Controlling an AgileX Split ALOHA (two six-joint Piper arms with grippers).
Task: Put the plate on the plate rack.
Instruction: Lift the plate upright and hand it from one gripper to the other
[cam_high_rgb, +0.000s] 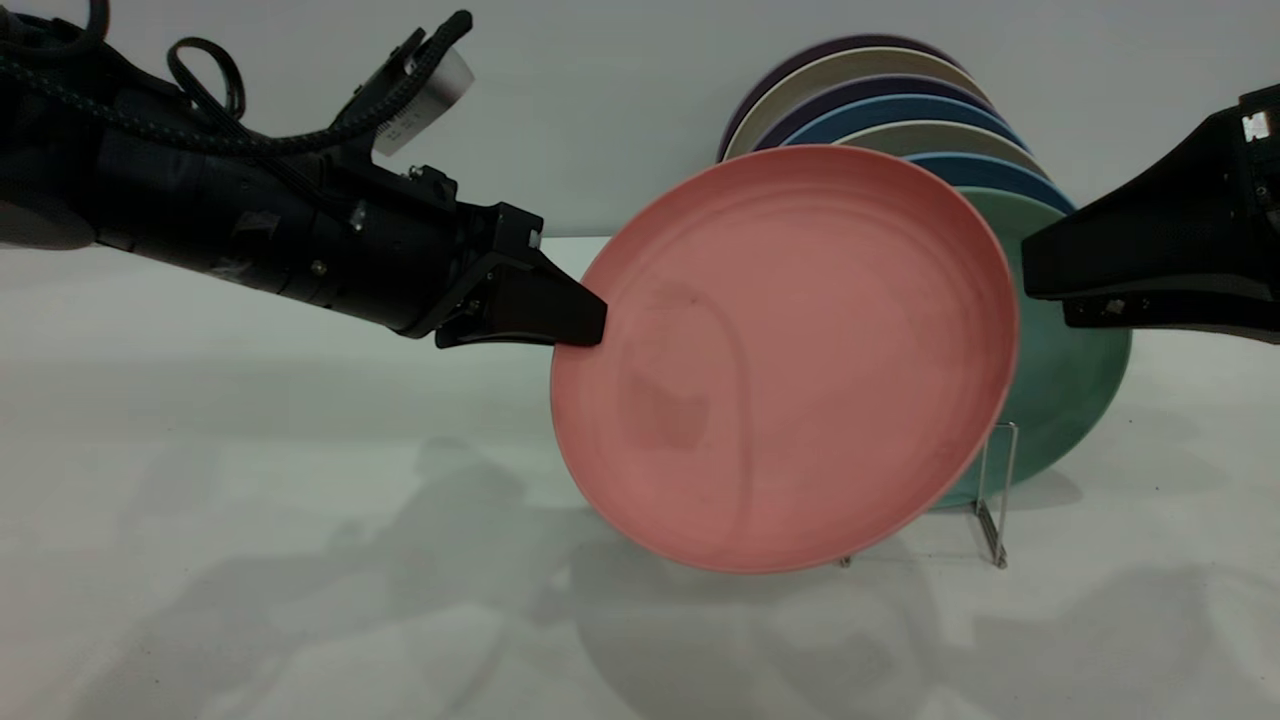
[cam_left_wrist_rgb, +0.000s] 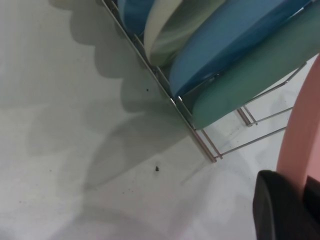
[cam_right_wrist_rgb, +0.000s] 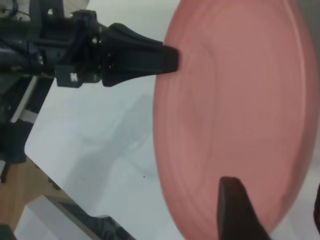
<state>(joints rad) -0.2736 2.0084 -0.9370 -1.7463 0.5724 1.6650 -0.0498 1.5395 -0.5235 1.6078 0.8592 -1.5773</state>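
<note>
Salmon-pink, the plate (cam_high_rgb: 785, 360) hangs upright before the plate rack (cam_high_rgb: 998, 495), my left gripper (cam_high_rgb: 590, 325) pinching its rim; my right gripper (cam_high_rgb: 1030, 265) stands near. Left wrist view: the free slot beside the teal plate (cam_left_wrist_rgb: 250, 85) is my target. Right wrist view: my right jaws are part open, not gripping.

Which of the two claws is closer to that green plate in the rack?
Right. The right gripper sits just in front of the teal-green plate; the left gripper clamps the pink plate's far rim.

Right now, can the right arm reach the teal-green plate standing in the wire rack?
Probably yes: the salmon-pink plate, held at its rim by the left gripper, leaves free the right side of the teal-green plate in the wire rack.
</note>
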